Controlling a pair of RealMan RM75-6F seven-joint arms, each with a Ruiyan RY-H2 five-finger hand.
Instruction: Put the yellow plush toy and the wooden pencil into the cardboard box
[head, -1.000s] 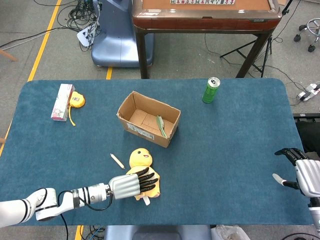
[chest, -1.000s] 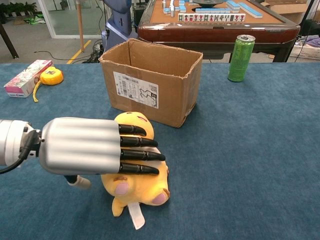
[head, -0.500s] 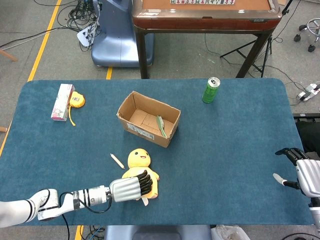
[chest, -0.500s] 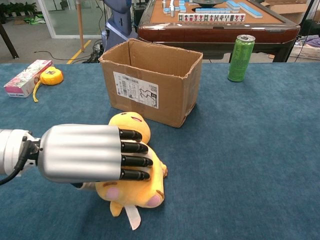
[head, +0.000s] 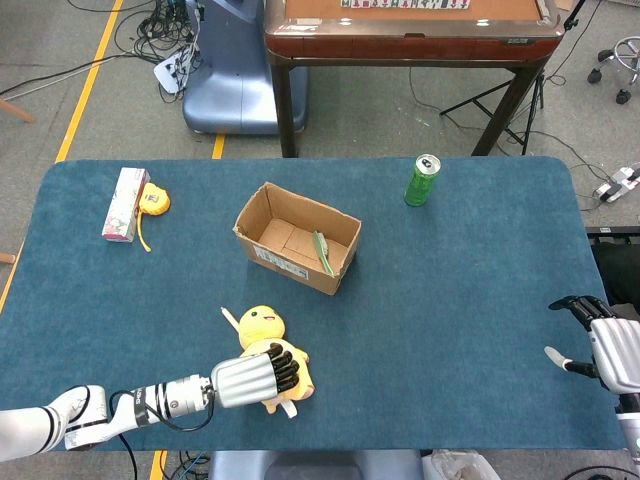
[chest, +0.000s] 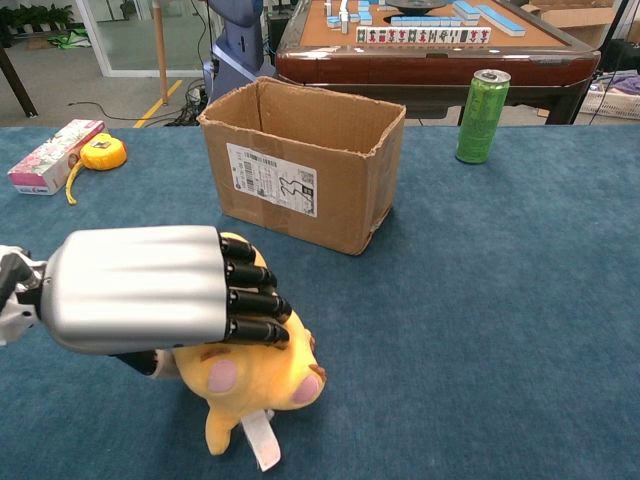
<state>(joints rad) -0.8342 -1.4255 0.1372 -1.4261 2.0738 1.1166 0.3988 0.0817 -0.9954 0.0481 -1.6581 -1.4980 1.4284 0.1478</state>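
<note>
The yellow plush toy (head: 264, 324) lies on the blue table in front of the open cardboard box (head: 297, 238). My left hand (head: 251, 377) lies over its body with the fingers curled around it; the chest view shows the left hand (chest: 150, 290) covering the plush toy (chest: 258, 375) from above, the box (chest: 300, 165) behind it. The wooden pencil (head: 229, 317) pokes out at the plush's left, partly hidden by it. My right hand (head: 600, 345) rests near the table's right edge with fingers apart, holding nothing.
A green can (head: 423, 180) stands at the back right of the box. A tissue pack (head: 125, 204) and a yellow tape measure (head: 153, 200) lie at the far left. A green item (head: 322, 252) lies inside the box. A mahjong table stands beyond the far edge.
My left hand's fingers have curled over the plush toy and drawn it left and toward the near edge, so it now covers part of the pencil. The right hand has not moved.
</note>
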